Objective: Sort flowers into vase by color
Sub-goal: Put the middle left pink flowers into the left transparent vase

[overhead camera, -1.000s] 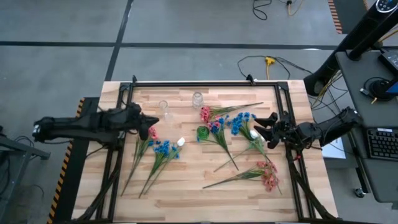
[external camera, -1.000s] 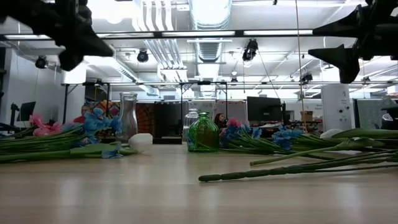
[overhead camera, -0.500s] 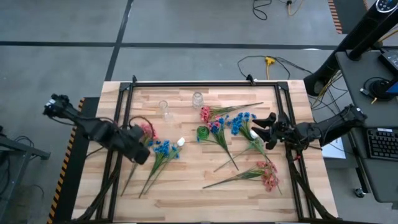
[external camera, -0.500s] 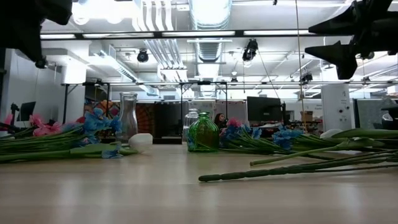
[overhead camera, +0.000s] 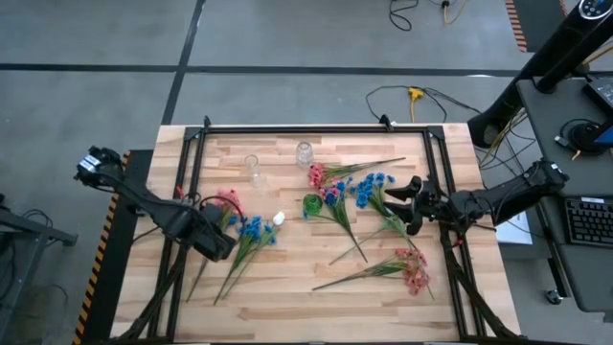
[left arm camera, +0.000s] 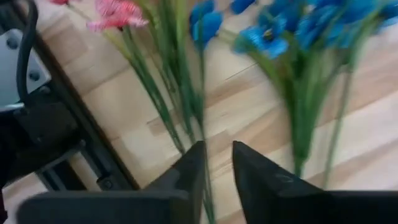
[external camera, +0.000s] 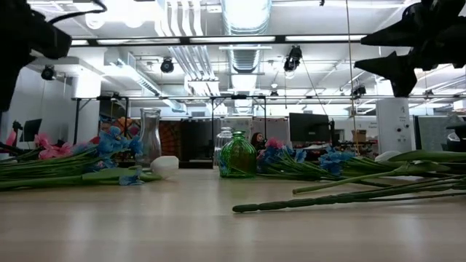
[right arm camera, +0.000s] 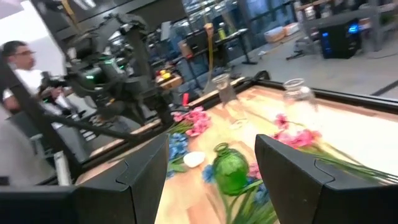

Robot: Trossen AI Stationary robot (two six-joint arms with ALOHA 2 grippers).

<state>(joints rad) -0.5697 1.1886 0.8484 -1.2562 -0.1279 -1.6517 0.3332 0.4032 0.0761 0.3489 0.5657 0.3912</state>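
Observation:
Flowers lie on the table in three groups. At the left, pink (overhead camera: 228,200), blue (overhead camera: 253,228) and white (overhead camera: 279,218) sprigs lie with stems pointing toward the near edge. A central group (overhead camera: 350,187) lies beside the green vase (overhead camera: 312,204). A pink sprig (overhead camera: 414,273) lies near right. Two clear vases (overhead camera: 252,168) (overhead camera: 305,151) stand farther back. My left gripper (overhead camera: 220,245) hovers above the left group's stems (left arm camera: 186,106), fingers a narrow gap apart (left arm camera: 217,168). My right gripper (overhead camera: 412,206) hangs open (right arm camera: 211,186) over the central group's right end.
A black frame (overhead camera: 316,127) borders the table's far and side edges. Bare wood lies along the near edge (overhead camera: 306,307). In the low view both arms are high above the table (external camera: 408,51). A person (right arm camera: 18,68) shows beyond the table in the right wrist view.
My left arm has drawn back from lying stretched across the left side. Its gripper has moved toward the near edge, from beside the pink blossoms to over the stems, and has tipped to point downward. The flowers have stayed where they were.

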